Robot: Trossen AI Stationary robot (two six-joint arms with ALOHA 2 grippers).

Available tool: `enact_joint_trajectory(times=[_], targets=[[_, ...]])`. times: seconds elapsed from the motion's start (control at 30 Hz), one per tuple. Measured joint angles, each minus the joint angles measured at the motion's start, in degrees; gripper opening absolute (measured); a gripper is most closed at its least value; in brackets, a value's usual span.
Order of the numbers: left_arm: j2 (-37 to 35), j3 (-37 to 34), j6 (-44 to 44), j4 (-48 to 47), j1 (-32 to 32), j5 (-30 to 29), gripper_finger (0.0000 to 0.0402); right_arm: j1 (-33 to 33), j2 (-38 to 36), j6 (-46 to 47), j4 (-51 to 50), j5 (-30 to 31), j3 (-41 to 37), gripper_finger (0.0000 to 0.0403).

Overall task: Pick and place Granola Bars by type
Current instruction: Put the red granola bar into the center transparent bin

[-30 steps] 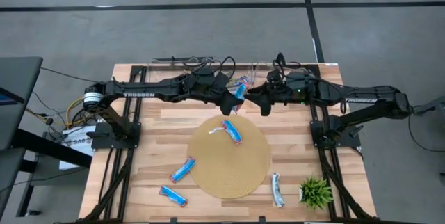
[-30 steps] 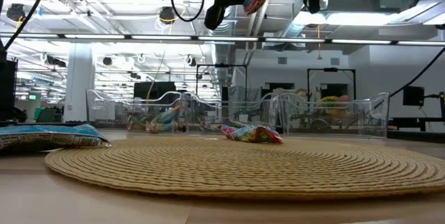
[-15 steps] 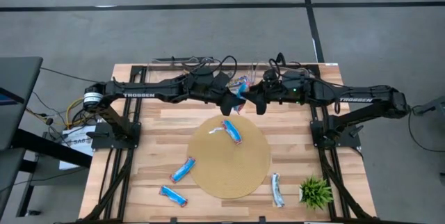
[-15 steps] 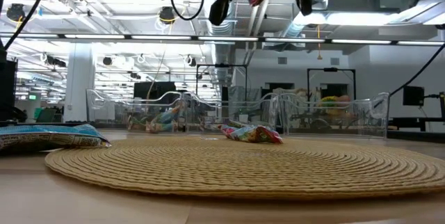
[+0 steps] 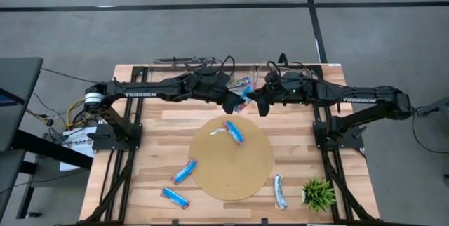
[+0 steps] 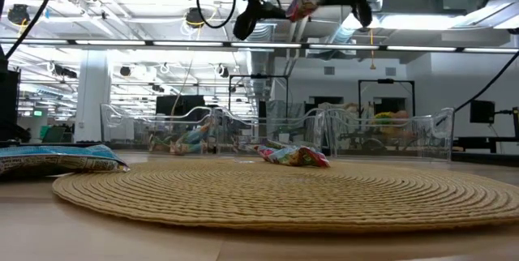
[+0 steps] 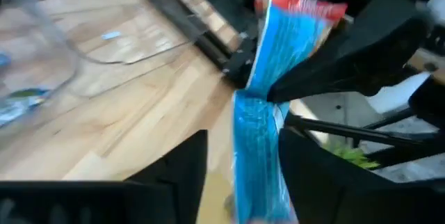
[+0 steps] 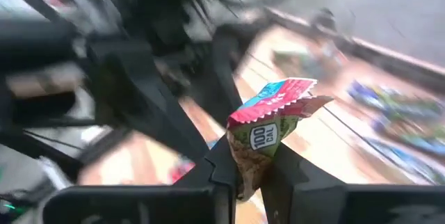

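A blue granola bar (image 7: 261,130) with a red end (image 8: 274,99) hangs high above the table's far middle, between my two grippers. My right gripper (image 8: 245,182) is shut on it. My left gripper (image 7: 240,182) is open, a finger on either side of the bar's blue lower part. In the high view the two grippers meet, left (image 5: 233,104) and right (image 5: 257,104). One blue bar (image 5: 235,133) lies on the round woven mat (image 5: 242,173). Two more blue bars (image 5: 184,172) (image 5: 175,197) and a silvery one (image 5: 280,191) lie on the wood. My right gripper pinches the bar between its two fingers just below the red end (image 8: 247,151), which sticks out past them. The fingers come level from the table's right side and lie across the bar. The bar is lifted clear of the table. My left gripper: whether a finger (image 7: 313,182) touches the wrapper, I cannot tell.
Clear plastic bins (image 5: 184,64) (image 5: 261,68) with sorted bars stand along the far edge. A small green plant (image 5: 318,194) stands at the near right corner. The arms' frames (image 5: 112,131) (image 5: 340,135) flank the mat.
My right gripper has shut on the bar near the red end. My left gripper, which held the bar, has opened. The bar has stayed in the air between them.
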Motion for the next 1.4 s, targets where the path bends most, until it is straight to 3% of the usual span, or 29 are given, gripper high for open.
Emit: enact_joint_trajectory(times=[0.27,0.53,0.77,1.17,1.4], targets=[[0.0,0.0,-0.1,0.3,0.6,1.6,0.0219,-6.4,-0.1,-5.9,-15.3,9.0,0.0,0.0016],[0.0,0.0,1.4,0.8,0.2,12.8,0.0218,-19.5,-0.3,-6.9,-23.6,15.4,0.0,0.0034],[0.0,0.0,3.5,0.8,-1.1,14.7,0.0215,-24.5,-0.3,-7.0,-24.5,15.1,0.0,0.0039],[-0.1,-0.1,3.7,0.3,-1.6,14.9,0.0214,-24.2,-0.4,-7.4,-24.4,13.4,0.0,0.0153],[-0.4,-0.1,3.8,-10.8,-3.1,9.7,0.0214,-20.8,-3.1,-7.4,-20.5,6.8,0.0,0.0205]])
